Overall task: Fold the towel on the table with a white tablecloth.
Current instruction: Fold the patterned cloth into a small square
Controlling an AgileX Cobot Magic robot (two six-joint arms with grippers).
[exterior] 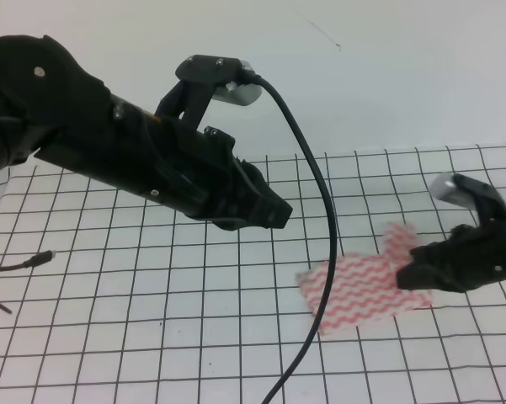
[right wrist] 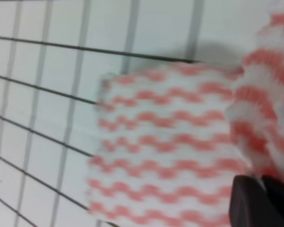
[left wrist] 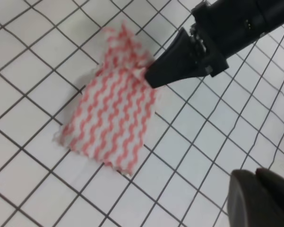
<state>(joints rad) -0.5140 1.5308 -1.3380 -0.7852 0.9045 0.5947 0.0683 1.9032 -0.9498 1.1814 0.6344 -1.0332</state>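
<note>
The towel (exterior: pixel 354 293), white with pink-red wavy stripes, lies on the gridded white tablecloth (exterior: pixel 151 320) covering the table, right of centre. Its right edge is puckered and lifted (exterior: pixel 402 240). My right gripper (exterior: pixel 402 278) is shut on that right edge; in the left wrist view its pointed tip (left wrist: pixel 150 78) meets the towel (left wrist: pixel 111 118) where the cloth bunches. The right wrist view shows the towel (right wrist: pixel 170 151) close up, with the fingers (right wrist: pixel 260 203) at the bottom right. My left gripper (exterior: pixel 278 217) hangs shut and holding nothing above the cloth, up and left of the towel.
A black cable (exterior: pixel 324 252) droops from my left arm across the towel's left side down to the front edge. A thin cable end (exterior: pixel 35 261) lies on the cloth at the far left. Beyond the cloth's back edge is a plain white surface (exterior: pixel 387 76).
</note>
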